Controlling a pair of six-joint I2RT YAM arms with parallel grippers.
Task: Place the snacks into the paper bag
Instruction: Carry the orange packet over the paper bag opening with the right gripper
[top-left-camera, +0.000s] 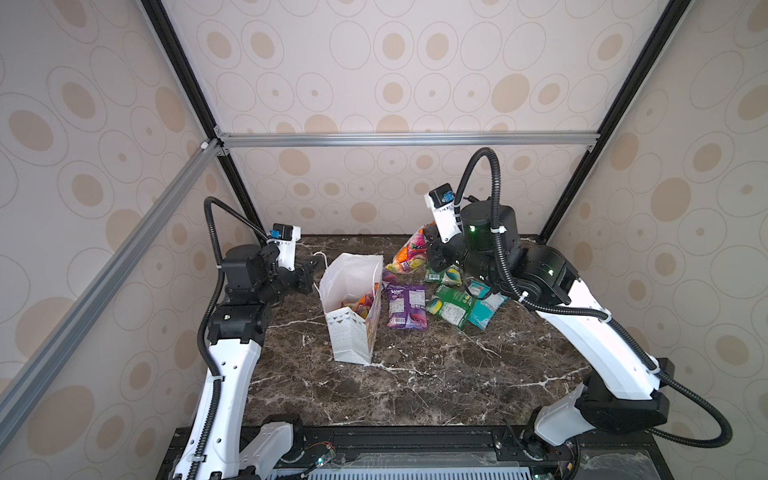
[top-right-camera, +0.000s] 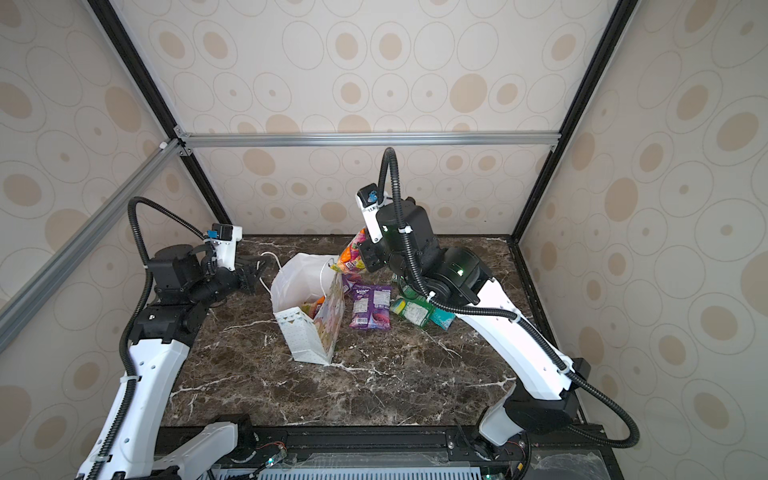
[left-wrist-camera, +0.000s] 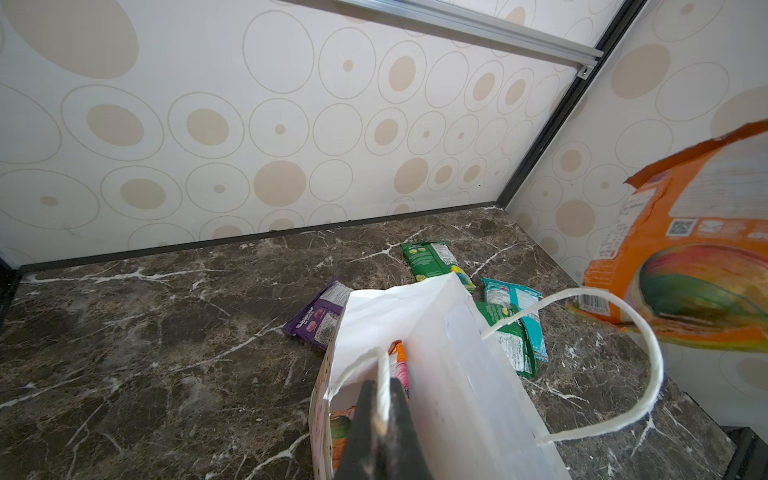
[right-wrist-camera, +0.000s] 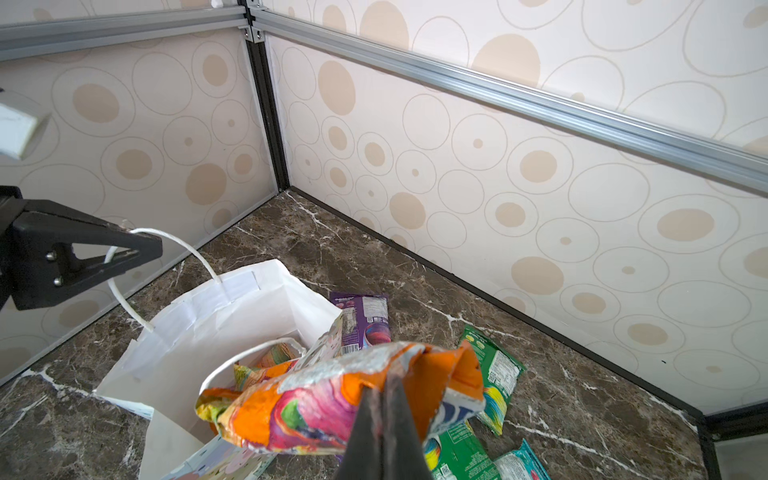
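The white paper bag (top-left-camera: 353, 328) (top-right-camera: 305, 332) stands open left of the table's middle. My left gripper (top-left-camera: 316, 262) (left-wrist-camera: 383, 380) is shut on its far cord handle (left-wrist-camera: 384, 365). My right gripper (top-left-camera: 431, 237) (right-wrist-camera: 381, 382) is shut on an orange snack packet (top-left-camera: 409, 251) (right-wrist-camera: 307, 399), which hangs just right of the bag's mouth and above it. Another orange packet (top-left-camera: 362, 302) lies inside the bag. On the table to the right lie a purple packet (top-left-camera: 405, 305), two green packets (top-left-camera: 451, 305) (top-left-camera: 444, 275) and a teal one (top-left-camera: 484, 309).
The bag's near cord handle (right-wrist-camera: 245, 357) hangs loose under the held packet. The dark marble table (top-left-camera: 415, 386) is walled in by patterned panels and a metal frame (top-left-camera: 407, 139) at the back and sides. A second purple packet (top-left-camera: 390, 276) lies partly hidden behind the bag.
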